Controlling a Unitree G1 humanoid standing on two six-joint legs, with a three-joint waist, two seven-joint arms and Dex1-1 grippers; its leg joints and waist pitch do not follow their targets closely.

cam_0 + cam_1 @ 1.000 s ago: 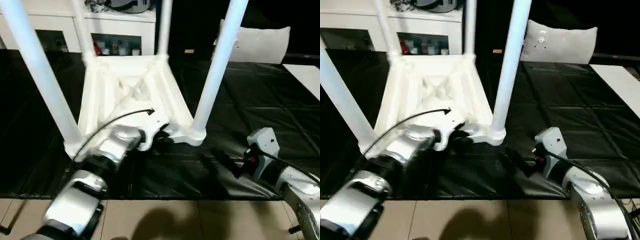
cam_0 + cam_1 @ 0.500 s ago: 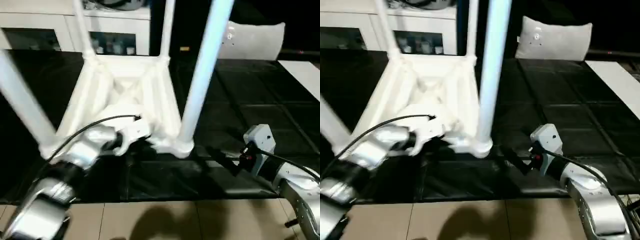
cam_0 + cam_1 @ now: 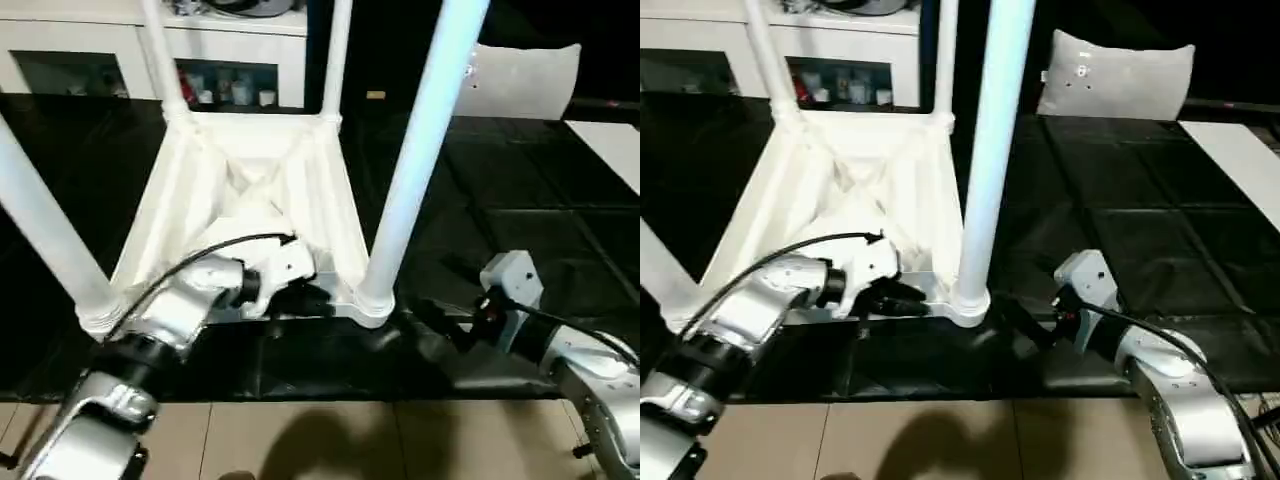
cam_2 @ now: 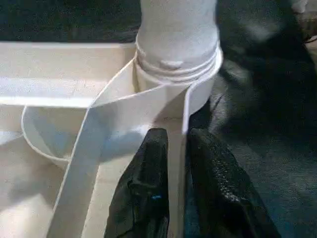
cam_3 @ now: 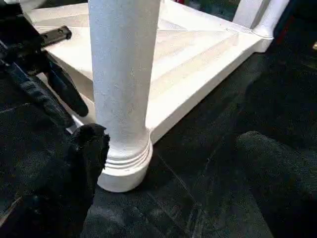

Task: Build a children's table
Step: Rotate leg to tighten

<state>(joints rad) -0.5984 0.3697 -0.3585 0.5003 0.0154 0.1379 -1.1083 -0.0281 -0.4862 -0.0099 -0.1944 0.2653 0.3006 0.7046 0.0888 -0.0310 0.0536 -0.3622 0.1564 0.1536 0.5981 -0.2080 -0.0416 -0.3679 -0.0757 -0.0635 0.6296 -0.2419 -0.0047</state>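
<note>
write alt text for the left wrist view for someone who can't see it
The left hand pinches the thin upright edge wall of the upside-down white children's table, one black finger on each side of it. Just beyond, a round white leg stands in its ringed corner socket, with black floor covering behind.

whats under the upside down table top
The table top lies ribbed side up on a black mat, which shows all round it. The left tool pinches its near rim beside a leg. The mat beneath the top is covered.
</note>
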